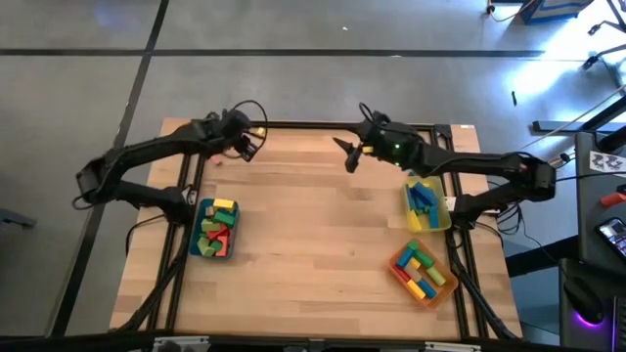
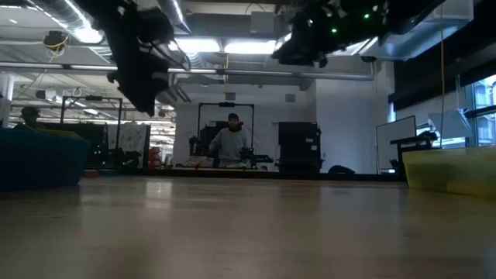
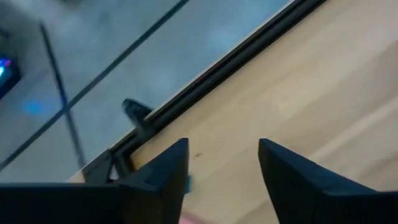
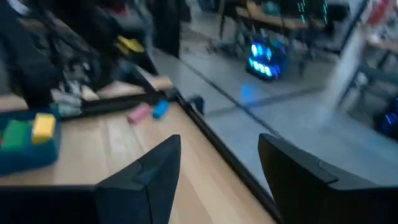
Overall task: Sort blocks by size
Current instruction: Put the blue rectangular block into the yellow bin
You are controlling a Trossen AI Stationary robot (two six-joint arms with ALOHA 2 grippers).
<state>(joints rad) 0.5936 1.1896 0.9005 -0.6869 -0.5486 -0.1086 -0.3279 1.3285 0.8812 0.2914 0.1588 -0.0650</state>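
**Both grippers raised and empty over the far edge of the table**

The left gripper hangs in the air above the table's far left corner, its two dark fingers spread apart with bare wood showing between them. The right gripper is lifted over the far middle of the table, its fingers likewise parted and holding nothing; in the low view both arms hang well clear of the tabletop.

Just beside the left gripper, near the far left edge, lie a small pink block and a small blue block, close together on the wood.

The other blocks sit in three trays. A teal tray at the left edge holds red, green and yellow pieces. A yellow tray at the right edge holds blue pieces. Nearer the front right, an orange tray holds yellow, green, blue and red pieces.

A person is in the room beyond the table.
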